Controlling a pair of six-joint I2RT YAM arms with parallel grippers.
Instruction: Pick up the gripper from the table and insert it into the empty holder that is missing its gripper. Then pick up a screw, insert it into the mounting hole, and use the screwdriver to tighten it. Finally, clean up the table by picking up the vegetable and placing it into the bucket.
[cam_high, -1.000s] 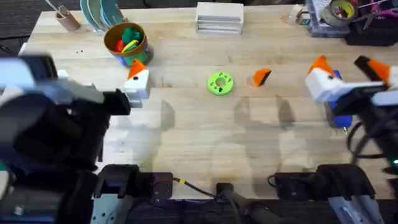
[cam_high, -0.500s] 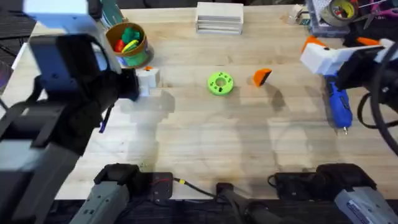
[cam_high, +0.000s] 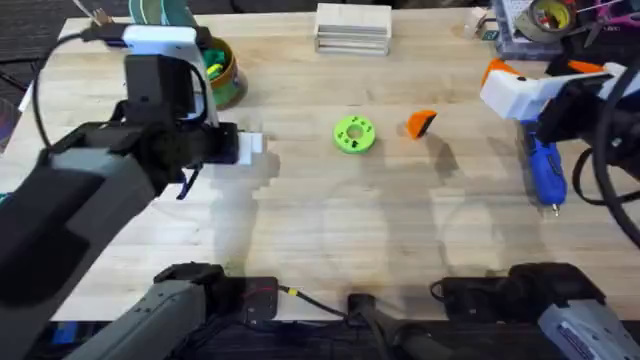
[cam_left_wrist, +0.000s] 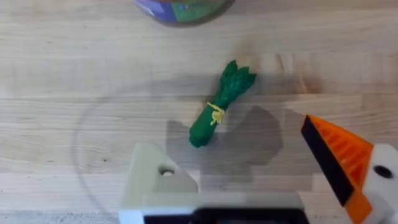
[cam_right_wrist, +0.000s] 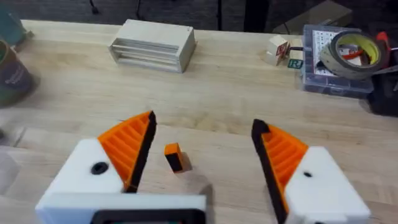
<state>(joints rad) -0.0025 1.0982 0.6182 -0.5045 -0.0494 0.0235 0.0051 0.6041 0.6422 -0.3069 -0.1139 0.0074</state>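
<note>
Bucket (cam_high: 222, 72) sits upper left of the overhead frame, beside the left pincer (cam_left_wrist: 261, 186), spread above the vegetable (cam_left_wrist: 221, 104); its bare white holder (cam_left_wrist: 155, 180) lacks a pad. At center-right the orange gripper (cam_high: 421, 123) lies untouched on the desk (cam_high: 330, 220). Right pincer (cam_right_wrist: 202, 165), spread, faces it; fetching it looks like the step in hand. Screwdriver (cam_high: 545, 170) lies far right.

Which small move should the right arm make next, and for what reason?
Probably lower the right end effector toward the orange gripper wedge. The end effector is open, the wedge lies free on the table ahead of it, and the left arm's white holder has no wedge yet.
</note>
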